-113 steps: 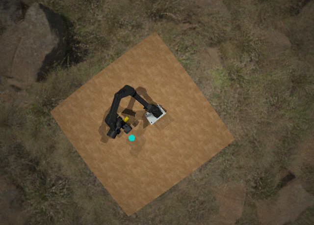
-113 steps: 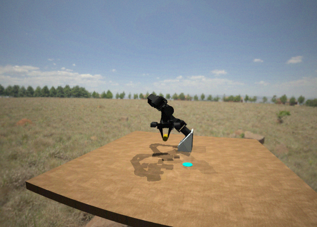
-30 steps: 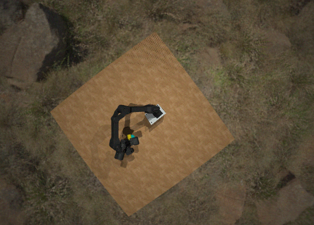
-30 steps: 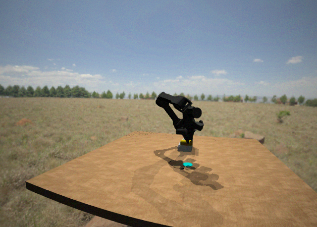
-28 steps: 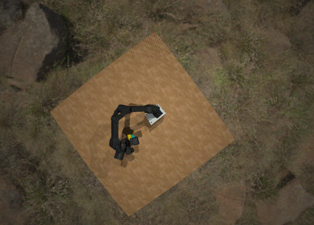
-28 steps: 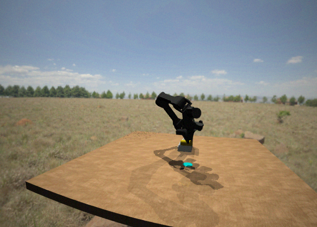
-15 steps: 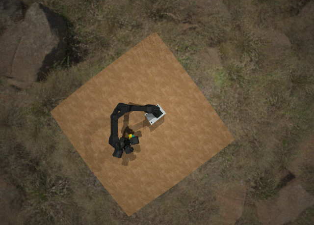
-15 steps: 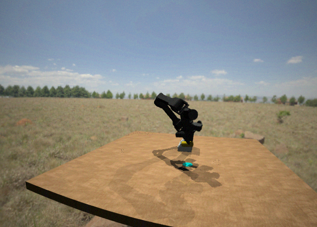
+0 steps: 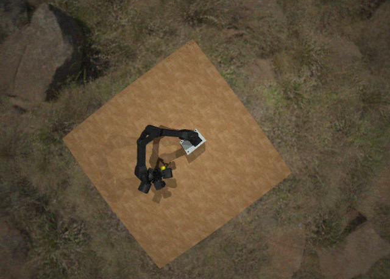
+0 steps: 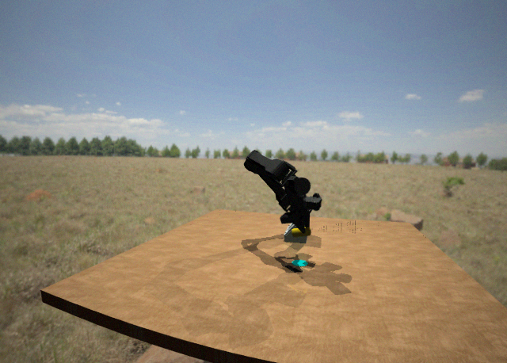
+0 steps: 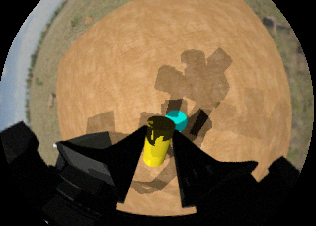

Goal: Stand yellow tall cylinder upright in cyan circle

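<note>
The yellow tall cylinder [image 9: 163,168] [image 10: 300,231] [image 11: 155,152] is between the fingers of my gripper [image 10: 303,230] [image 11: 160,130], which is shut on it. In the exterior view the cylinder lies nearly level, held in the air above the table. In the wrist view its shaded end is at the fingertips and its bright length runs back between the fingers. The cyan circle [image 10: 299,262] [image 11: 178,120] lies flat on the table below, just beyond and right of the cylinder's shaded end in the wrist view. In the top view the gripper and cylinder hide most of the circle.
The wooden table [image 9: 205,96] [image 10: 163,302] [image 11: 114,63] carries the arm's pale base plate [image 9: 189,150], right of the gripper in the top view. The arm's shadows fall around the circle. The arm bends out to the left of its base in the top view.
</note>
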